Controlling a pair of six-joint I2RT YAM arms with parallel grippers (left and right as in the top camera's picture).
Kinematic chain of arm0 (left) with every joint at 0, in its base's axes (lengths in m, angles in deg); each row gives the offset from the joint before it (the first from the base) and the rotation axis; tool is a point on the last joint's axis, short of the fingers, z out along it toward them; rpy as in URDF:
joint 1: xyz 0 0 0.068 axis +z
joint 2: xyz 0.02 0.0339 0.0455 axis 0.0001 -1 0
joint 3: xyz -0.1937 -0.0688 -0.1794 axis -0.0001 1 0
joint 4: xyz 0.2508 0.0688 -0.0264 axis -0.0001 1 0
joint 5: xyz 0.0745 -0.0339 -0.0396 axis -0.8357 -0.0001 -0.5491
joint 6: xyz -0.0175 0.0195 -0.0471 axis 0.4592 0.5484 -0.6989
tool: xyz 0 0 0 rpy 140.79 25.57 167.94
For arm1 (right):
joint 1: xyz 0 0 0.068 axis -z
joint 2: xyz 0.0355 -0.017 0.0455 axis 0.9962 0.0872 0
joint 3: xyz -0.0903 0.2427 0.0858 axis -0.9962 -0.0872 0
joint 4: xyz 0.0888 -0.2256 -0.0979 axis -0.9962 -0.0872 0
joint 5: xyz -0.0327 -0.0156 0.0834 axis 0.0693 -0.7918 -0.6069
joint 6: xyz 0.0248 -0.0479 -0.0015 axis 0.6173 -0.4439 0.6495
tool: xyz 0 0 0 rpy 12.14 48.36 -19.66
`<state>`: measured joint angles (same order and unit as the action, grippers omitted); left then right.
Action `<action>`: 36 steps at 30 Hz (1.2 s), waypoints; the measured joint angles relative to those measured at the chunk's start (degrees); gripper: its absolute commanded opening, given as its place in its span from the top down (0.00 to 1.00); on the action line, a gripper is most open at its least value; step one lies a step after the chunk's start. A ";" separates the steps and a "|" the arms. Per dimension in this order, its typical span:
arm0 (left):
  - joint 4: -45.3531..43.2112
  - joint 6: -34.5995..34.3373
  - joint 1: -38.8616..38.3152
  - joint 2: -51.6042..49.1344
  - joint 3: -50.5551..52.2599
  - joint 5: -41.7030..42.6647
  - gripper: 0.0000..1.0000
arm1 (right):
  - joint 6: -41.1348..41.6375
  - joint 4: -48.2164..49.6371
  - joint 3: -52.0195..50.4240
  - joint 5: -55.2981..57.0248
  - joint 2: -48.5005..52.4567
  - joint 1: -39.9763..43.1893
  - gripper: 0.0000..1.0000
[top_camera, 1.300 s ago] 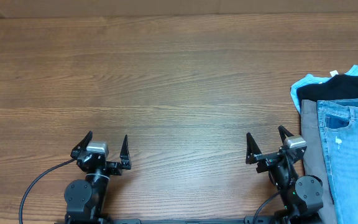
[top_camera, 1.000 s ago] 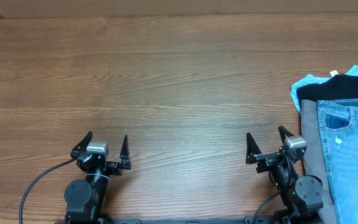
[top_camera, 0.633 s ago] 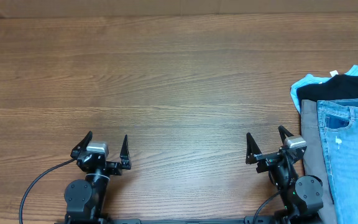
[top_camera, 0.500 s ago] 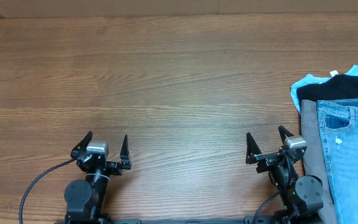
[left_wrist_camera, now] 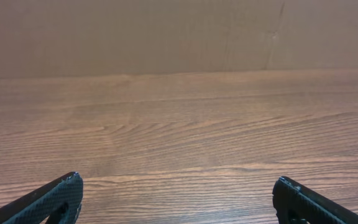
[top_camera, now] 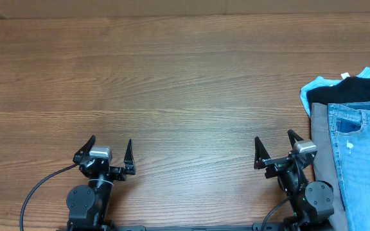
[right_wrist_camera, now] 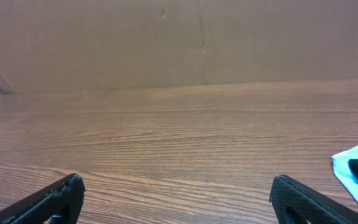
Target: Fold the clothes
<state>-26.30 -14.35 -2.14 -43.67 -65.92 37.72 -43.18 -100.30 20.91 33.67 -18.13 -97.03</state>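
Observation:
The faded light-blue jeans [top_camera: 365, 160] lie on top of a pile at the table's right edge, waistband toward the far side, a stitched pocket and small white spots showing. My right gripper [top_camera: 275, 143] is open and empty just left of the pile, not touching it. My left gripper [top_camera: 110, 145] is open and empty near the front edge at the left. In both wrist views the fingers [left_wrist_camera: 55, 199] [right_wrist_camera: 303, 198] stand wide apart over bare wood.
Under the jeans lie grey trousers [top_camera: 323, 167], a black garment [top_camera: 349, 91] and a light turquoise cloth [top_camera: 313, 86], whose corner shows in the right wrist view [right_wrist_camera: 353, 165]. A brown cardboard wall [left_wrist_camera: 166, 37] stands behind the wooden table [top_camera: 172, 83].

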 measured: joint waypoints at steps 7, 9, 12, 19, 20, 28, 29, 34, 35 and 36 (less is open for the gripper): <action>0.00 0.00 0.00 0.00 0.00 0.00 0.00 | 0.02 -0.02 0.00 0.02 0.00 0.00 0.00; 0.00 0.00 0.00 0.00 0.00 0.00 0.00 | 0.02 -0.02 0.00 0.02 0.00 0.00 0.00; 0.00 0.00 0.00 0.00 0.00 0.00 0.00 | 0.02 -0.02 0.00 0.00 0.00 0.00 0.00; -0.02 0.00 0.00 0.00 0.00 0.00 0.00 | 0.02 0.00 0.00 0.00 0.00 0.00 0.00; -0.02 0.00 0.00 0.00 0.00 0.02 0.00 | 0.02 0.00 0.00 0.00 0.00 0.00 0.00; -4.68 -0.04 0.00 0.00 -0.57 3.08 0.00 | 0.04 3.93 0.59 -3.91 0.00 0.00 0.00; -4.70 -0.09 0.00 0.00 -1.25 3.50 0.00 | 0.04 3.93 1.16 -4.55 0.00 0.00 0.00; -0.13 -0.22 0.00 -0.57 -9.29 3.96 0.00 | 1.60 1.11 7.82 -6.60 0.31 0.00 0.00; 1.29 -0.22 0.00 -1.20 -11.37 3.85 0.00 | 2.19 -0.46 9.77 -6.75 0.70 0.00 0.00; 3.63 -0.24 0.00 -2.73 -14.86 3.48 0.00 | 3.10 -2.78 12.52 -7.06 1.62 0.00 0.00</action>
<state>-22.67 -14.59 -2.14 -46.40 -80.79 41.20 -40.08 -103.07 33.44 26.61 -16.51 -97.03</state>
